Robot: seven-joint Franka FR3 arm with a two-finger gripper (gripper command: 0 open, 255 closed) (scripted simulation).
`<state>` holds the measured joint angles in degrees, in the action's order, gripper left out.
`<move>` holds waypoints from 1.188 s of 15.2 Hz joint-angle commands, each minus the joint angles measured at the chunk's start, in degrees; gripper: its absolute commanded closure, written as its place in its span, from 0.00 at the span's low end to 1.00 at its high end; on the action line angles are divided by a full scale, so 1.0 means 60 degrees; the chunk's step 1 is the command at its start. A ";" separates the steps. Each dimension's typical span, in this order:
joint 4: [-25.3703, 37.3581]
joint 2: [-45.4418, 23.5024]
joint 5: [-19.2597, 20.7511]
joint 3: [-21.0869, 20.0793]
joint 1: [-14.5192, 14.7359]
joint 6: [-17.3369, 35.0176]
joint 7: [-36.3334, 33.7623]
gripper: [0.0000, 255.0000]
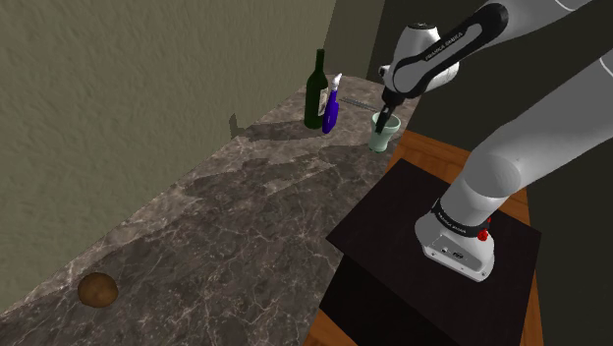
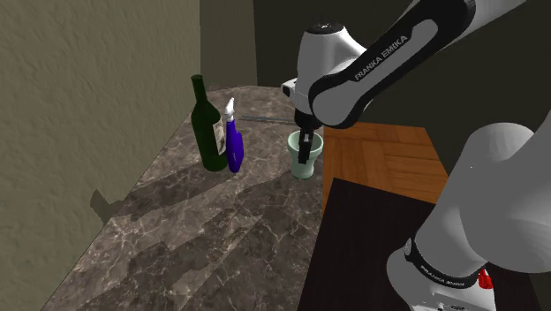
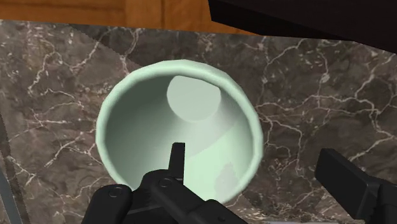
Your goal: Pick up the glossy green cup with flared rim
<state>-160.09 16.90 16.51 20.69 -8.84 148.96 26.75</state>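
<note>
A pale green cup with a flared rim (image 1: 384,138) (image 2: 305,163) (image 3: 140,127) stands upright on the marble counter (image 1: 226,206), close to the counter's edge beside the stand. My black gripper (image 1: 383,120) (image 2: 305,141) (image 3: 261,175) hangs straight down over it and is open. In the wrist view one finger (image 3: 178,159) reaches inside the cup and the other finger (image 3: 347,184) is outside, so the cup's wall lies between them. Neither finger presses on the wall. The cup is empty.
A dark green wine bottle (image 1: 316,90) (image 2: 208,128) and a blue spray bottle (image 1: 332,110) (image 2: 234,141) stand just beyond the cup toward the wall. A brown round lump (image 1: 97,289) lies far off at the counter's near end. The black stand top (image 1: 432,236) adjoins the counter.
</note>
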 commanded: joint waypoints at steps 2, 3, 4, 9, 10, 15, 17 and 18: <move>-0.0086 -0.0525 -0.0030 0.0084 0.0039 0.0619 0.0020 0.00; -0.0101 -0.0619 -0.0040 0.0097 0.0047 0.0726 0.0024 0.00; -0.0102 -0.0617 -0.0039 0.0096 0.0046 0.0726 0.0024 0.00; -0.0105 -0.0617 -0.0038 0.0100 0.0042 0.0728 0.0029 1.00; -0.0104 -0.0617 -0.0038 0.0101 0.0042 0.0728 0.0030 1.00; -0.0101 -0.0619 -0.0041 0.0096 0.0046 0.0726 0.0025 1.00; -0.0048 -0.0298 -0.0012 0.0051 0.0021 0.0354 0.0012 1.00; -0.0017 -0.0142 -0.0003 0.0028 0.0010 0.0170 0.0009 1.00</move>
<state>-160.24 15.06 16.38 21.07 -8.72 151.03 26.97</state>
